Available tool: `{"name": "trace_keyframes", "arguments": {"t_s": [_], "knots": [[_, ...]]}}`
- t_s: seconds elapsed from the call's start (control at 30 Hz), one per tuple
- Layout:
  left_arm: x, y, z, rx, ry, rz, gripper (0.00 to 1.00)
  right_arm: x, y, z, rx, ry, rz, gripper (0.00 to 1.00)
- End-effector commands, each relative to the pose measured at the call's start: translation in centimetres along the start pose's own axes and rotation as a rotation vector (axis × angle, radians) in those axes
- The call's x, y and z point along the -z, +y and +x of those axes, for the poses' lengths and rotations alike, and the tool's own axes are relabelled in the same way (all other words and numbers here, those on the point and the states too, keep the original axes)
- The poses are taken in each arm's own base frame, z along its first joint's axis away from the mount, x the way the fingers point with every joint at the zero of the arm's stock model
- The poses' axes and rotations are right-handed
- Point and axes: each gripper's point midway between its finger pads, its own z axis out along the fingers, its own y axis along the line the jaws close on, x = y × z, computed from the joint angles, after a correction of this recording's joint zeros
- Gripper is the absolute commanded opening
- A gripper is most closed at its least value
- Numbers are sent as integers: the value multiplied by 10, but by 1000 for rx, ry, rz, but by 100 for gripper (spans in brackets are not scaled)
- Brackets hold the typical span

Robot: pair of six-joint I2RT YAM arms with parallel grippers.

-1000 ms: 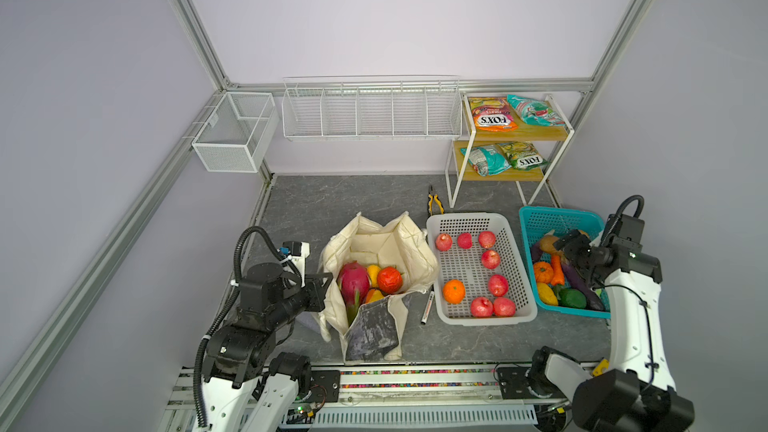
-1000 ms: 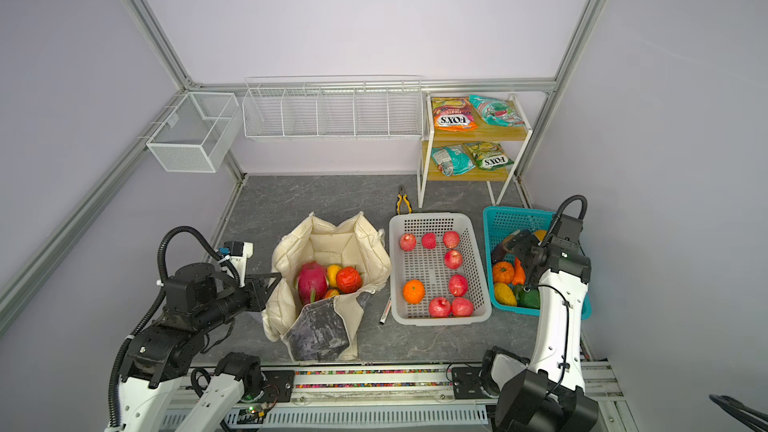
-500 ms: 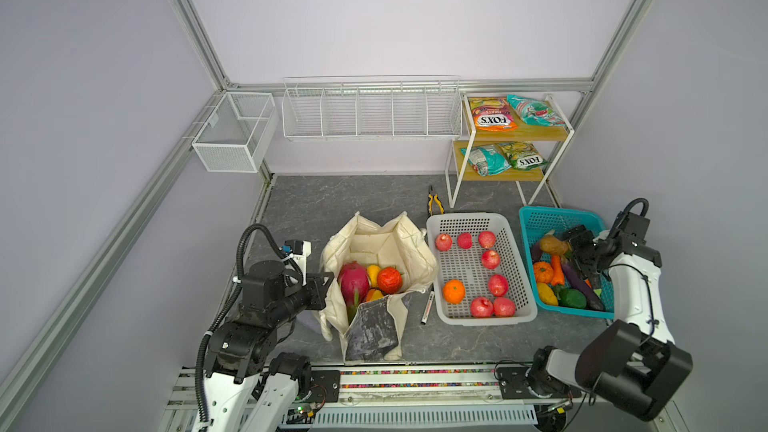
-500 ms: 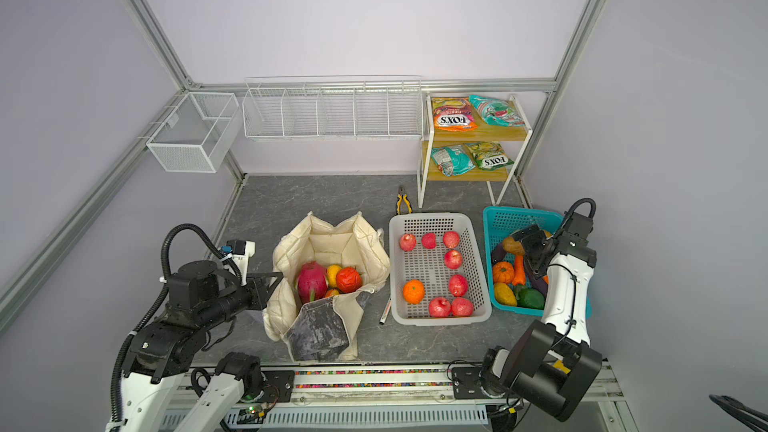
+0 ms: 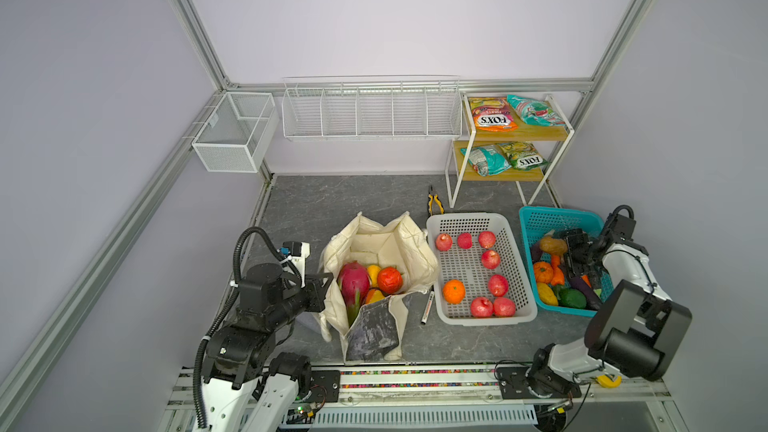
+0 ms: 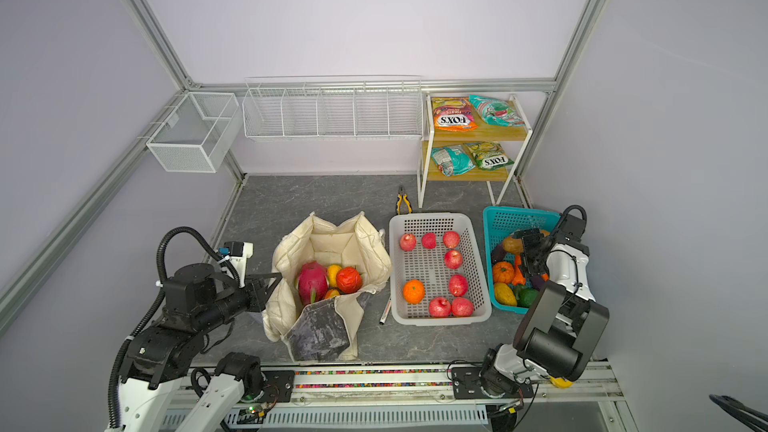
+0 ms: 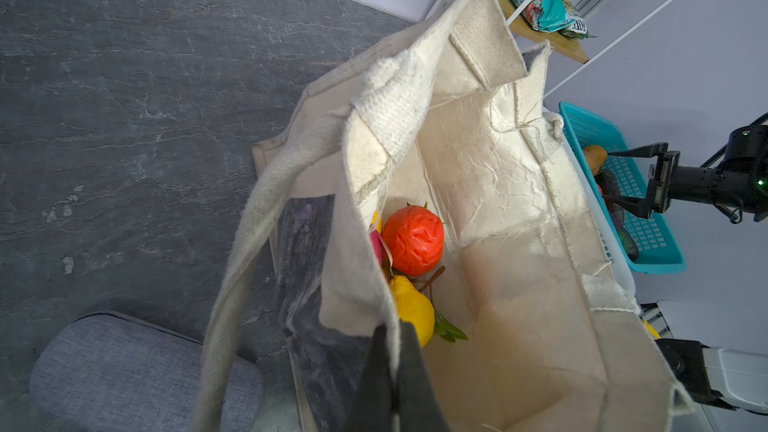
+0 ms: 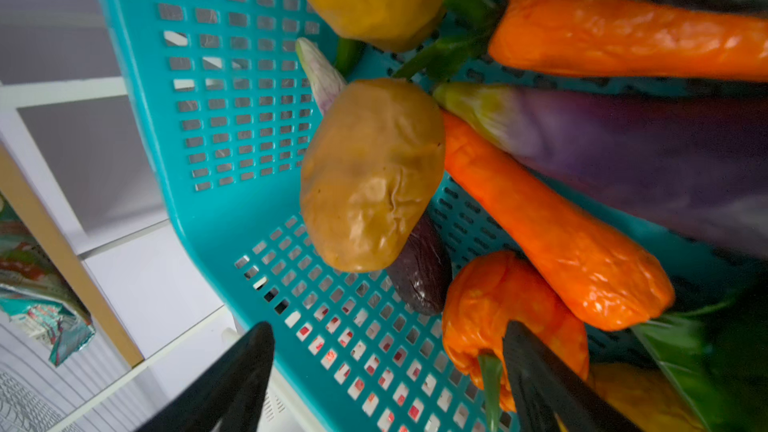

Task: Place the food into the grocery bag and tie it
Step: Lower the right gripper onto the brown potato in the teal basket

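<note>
The cream grocery bag (image 5: 386,243) (image 6: 332,243) stands open in both top views. Inside it lie food items: a magenta dragon fruit (image 5: 353,282), a yellow citrus (image 7: 411,311) and a red-orange crinkled fruit (image 5: 389,279) (image 7: 413,241). My left gripper (image 5: 326,284) (image 7: 392,351) is shut on the bag's left rim, with cloth pinched between its fingers. My right gripper (image 5: 567,253) (image 8: 388,338) hangs open over the teal basket (image 5: 552,222), holding nothing, one finger beside an orange pepper (image 8: 498,305). Orange FOX'S (image 5: 492,114) and teal (image 5: 534,110) snack packets lie on the shelf.
A white basket (image 5: 469,222) of red apples and one orange sits between bag and teal basket. A marker (image 5: 427,307) lies beside the bag, and pliers (image 5: 434,201) lie behind the white basket. A tan potato (image 8: 370,176), carrots and aubergines fill the teal basket. A grey cushion (image 7: 124,367) lies left of the bag.
The right arm's elbow has moved away from the front rail while its open gripper stayed over the teal basket. The left gripper and the bag have not moved.
</note>
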Motion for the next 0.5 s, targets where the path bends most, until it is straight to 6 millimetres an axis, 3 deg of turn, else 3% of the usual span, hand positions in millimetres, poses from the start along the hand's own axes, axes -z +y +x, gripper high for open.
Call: {"name": "trace_keyframes", "arguments": {"t_s": [0.0,0.17,0.47], "knots": [[2,-4,2,-18,-7,23,0,-11,4,-14,-88,-29,-11,89],[3,-5,1,-21,-10,28,0,-17,10,-29,-107,-64,-1,89],[4,-6,2,-23,-13,30,0,-34,12,-37,-153,-66,16,89]]}}
